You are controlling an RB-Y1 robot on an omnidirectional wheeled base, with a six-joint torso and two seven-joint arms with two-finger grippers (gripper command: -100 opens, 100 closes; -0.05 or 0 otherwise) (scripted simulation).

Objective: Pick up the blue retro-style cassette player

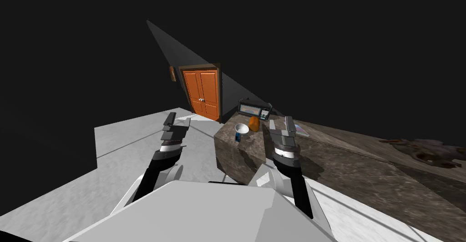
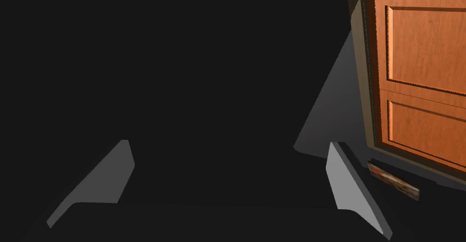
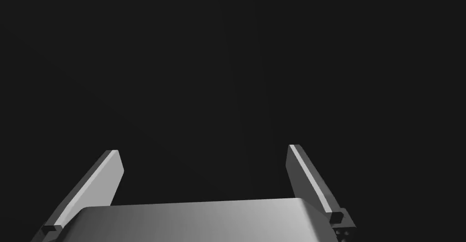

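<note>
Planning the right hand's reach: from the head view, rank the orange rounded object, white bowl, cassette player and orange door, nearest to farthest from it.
1. Orange rounded object, on the counter, just left of the right hand.
2. White bowl, by the counter's corner, and cassette player, just in front of it: too close to call.
3. Orange door, in the far wall.

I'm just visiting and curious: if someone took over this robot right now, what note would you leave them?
Left gripper: jaws open, empty, over the floor beside the counter.
Right gripper: jaws open, empty, above the counter.
Cassette player, probably the small blue object, stands on the counter in front of an orange object and a white bowl.
Nothing grasped yet.
To do: reach, grip, lift.
</note>
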